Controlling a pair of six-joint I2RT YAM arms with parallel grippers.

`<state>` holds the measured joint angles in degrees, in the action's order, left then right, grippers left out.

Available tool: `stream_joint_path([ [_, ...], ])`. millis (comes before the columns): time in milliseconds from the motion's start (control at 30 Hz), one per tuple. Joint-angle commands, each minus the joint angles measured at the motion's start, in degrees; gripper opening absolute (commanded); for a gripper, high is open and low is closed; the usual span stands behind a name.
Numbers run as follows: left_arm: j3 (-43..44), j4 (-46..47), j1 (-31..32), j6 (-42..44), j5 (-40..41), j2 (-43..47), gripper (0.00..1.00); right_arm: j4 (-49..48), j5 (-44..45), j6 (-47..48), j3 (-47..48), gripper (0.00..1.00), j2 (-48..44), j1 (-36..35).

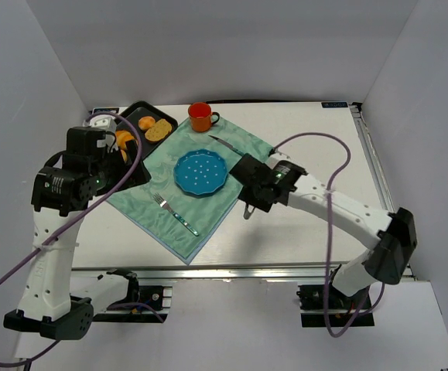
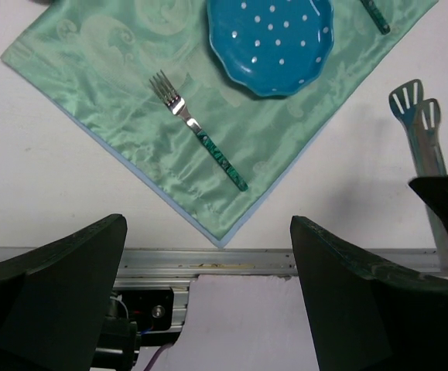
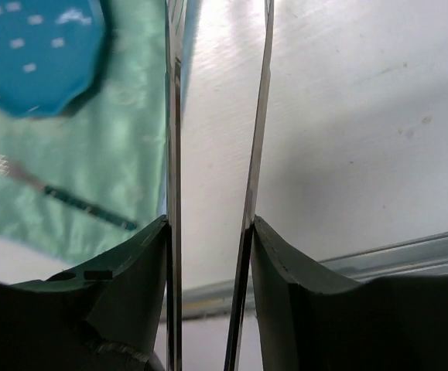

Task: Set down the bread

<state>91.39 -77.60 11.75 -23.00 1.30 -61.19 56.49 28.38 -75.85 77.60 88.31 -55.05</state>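
The black tray (image 1: pixel 135 110) at the back left holds several baked pieces. A golden-brown piece is partly hidden by my left arm. The blue dotted plate (image 1: pixel 200 171) lies bare on the green cloth and also shows in the left wrist view (image 2: pixel 270 42). My left gripper (image 2: pixel 208 294) is open and empty, held high beside the tray. My right gripper (image 1: pixel 258 193) is shut on metal tongs (image 1: pixel 248 210), just right of the plate. The two tong arms (image 3: pixel 173 116) run between its fingers.
A green cloth (image 1: pixel 162 189) lies diagonally under the plate, with a fork (image 1: pixel 175 214) on its near part and a knife (image 1: pixel 225 144) at its far side. A red cup (image 1: pixel 200 117) stands at the back. A flat bread slice (image 1: pixel 159 130) lies in the tray.
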Motion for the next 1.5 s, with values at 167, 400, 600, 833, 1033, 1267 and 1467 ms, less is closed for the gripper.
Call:
stream_joint_path([
  [167,12.6,-2.6,0.2,-0.9,7.7,-6.7,0.98,12.9,-1.7,22.1,17.2,0.47,-0.8,-2.0],
  [400,18.5,0.8,0.2,-6.6,21.1,-6.7,0.98,5.4,-8.2,43.6,36.4,0.46,10.4,-2.2],
  [600,20.4,2.3,0.2,-8.5,24.1,-6.7,0.98,-3.7,-15.2,51.5,49.7,0.43,24.2,-2.3],
  [833,20.2,9.2,0.2,-7.9,22.6,-4.6,0.98,-20.3,-21.5,59.3,54.8,0.40,33.7,-2.2],
  [1033,21.3,10.5,0.2,-6.3,18.6,-5.2,0.98,-35.6,-26.1,64.4,55.6,0.40,40.5,-1.4],
  [1267,20.2,12.7,0.2,-5.8,13.5,-5.3,0.97,-47.4,-29.4,68.8,57.6,0.40,49.6,0.9],
  [1467,14.9,13.9,0.2,-5.8,11.1,-2.2,0.96,-52.8,-30.8,70.2,59.0,0.42,54.9,3.0],
])
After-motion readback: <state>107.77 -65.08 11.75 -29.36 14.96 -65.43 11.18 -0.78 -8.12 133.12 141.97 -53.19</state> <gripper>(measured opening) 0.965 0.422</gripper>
